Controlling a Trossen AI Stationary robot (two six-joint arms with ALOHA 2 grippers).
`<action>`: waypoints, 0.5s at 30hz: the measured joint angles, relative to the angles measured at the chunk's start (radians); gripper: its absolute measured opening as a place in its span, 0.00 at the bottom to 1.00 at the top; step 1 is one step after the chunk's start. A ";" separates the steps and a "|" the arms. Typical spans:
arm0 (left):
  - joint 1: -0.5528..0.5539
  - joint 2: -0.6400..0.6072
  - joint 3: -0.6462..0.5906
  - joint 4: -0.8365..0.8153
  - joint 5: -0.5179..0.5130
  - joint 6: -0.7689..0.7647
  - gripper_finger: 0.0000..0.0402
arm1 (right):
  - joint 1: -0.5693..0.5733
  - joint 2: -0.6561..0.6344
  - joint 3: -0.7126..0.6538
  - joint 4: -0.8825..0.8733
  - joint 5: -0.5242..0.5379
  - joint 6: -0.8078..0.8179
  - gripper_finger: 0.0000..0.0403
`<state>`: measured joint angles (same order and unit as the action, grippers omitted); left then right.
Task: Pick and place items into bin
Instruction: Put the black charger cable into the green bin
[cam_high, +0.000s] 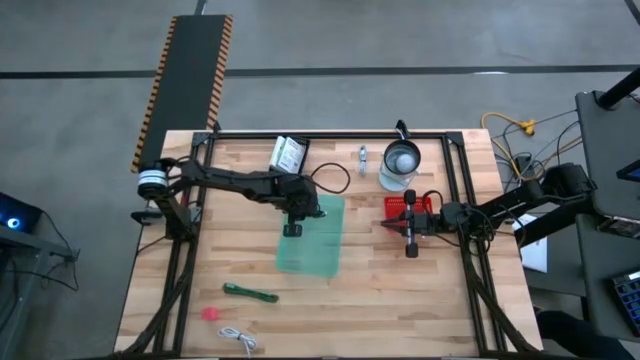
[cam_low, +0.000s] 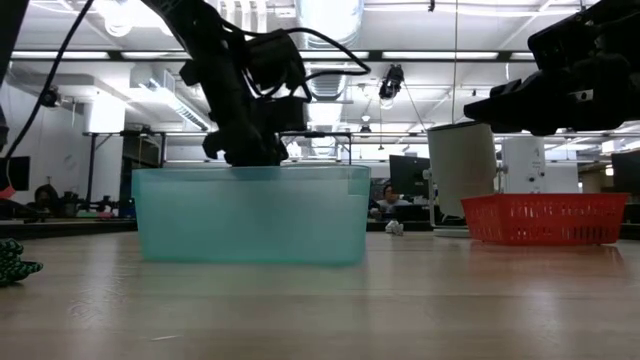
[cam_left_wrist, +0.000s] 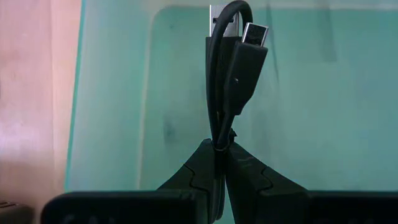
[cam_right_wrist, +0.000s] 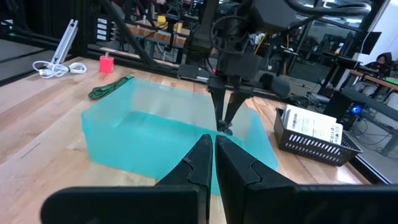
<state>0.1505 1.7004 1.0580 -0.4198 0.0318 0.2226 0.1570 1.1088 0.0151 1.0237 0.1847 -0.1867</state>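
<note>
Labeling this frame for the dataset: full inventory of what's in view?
translucent teal plastic bin: 1, table centre
black USB cable: 1, held over the bin
green stick: 1, near-left table
pink bit: 1, beside the stick
white coiled cable: 1, near edge
white packets: black basket, far side
silver piece: 1, far side
clear glass jug: 1, far side
red basket: 1, right
left claw: shut on the cable
right claw: shut, empty, right of bin
</note>
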 joint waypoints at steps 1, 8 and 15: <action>0.000 0.003 0.000 0.001 -0.002 0.001 0.03 | 0.000 0.000 0.000 0.000 0.000 0.000 0.02; 0.000 0.016 0.000 0.001 -0.007 0.001 0.03 | 0.000 0.000 0.000 -0.001 0.000 0.000 0.02; 0.000 0.016 -0.001 0.001 -0.007 -0.005 0.03 | 0.000 0.000 0.000 -0.002 0.000 0.000 0.02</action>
<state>0.1509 1.7161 1.0574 -0.4191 0.0246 0.2180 0.1568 1.1088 0.0151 1.0222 0.1845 -0.1864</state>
